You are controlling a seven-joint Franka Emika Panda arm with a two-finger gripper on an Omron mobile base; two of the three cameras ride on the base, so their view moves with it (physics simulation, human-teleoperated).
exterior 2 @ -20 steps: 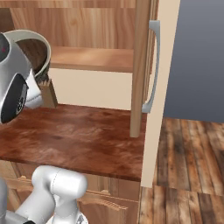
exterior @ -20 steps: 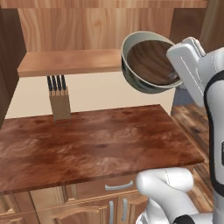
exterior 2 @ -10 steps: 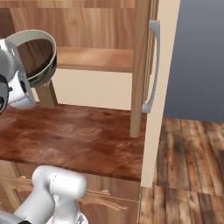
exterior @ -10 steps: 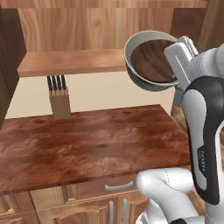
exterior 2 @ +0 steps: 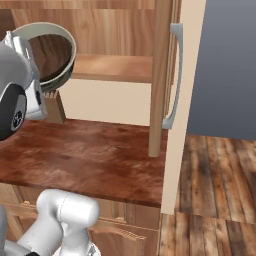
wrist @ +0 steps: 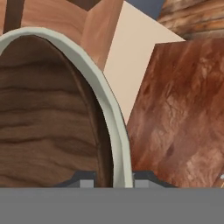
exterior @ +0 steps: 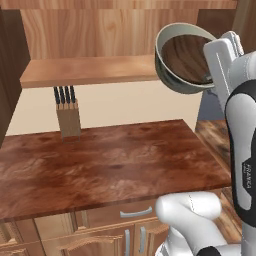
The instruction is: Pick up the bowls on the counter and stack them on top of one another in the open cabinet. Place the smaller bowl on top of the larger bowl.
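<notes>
The larger bowl (exterior: 170, 80), pale grey-green, hangs tilted in the air in front of the open cabinet's tan shelf (exterior: 85, 70). The smaller bowl (exterior: 186, 56), dark brown wood, lies nested inside it. My gripper (exterior: 212, 77) is shut on the larger bowl's rim at its right side. From the right base the larger bowl (exterior 2: 69, 60) shows at the upper left with the smaller bowl (exterior 2: 47, 54) in it. In the hand view the pale rim (wrist: 114, 131) runs between my fingertips, with the smaller bowl (wrist: 48, 127) on its left. The counter (exterior: 110, 160) lies below.
A knife block (exterior: 67, 117) stands at the counter's back left, under the shelf. The cabinet's open door (exterior 2: 192, 90) with a metal handle (exterior 2: 175, 75) juts out at the right. Drawer fronts (exterior: 125, 225) run below the counter's front edge.
The gripper has carried the nested bowls a little up and to the right, closer to the cabinet shelf, and the hand has turned somewhat. The grip has held.
</notes>
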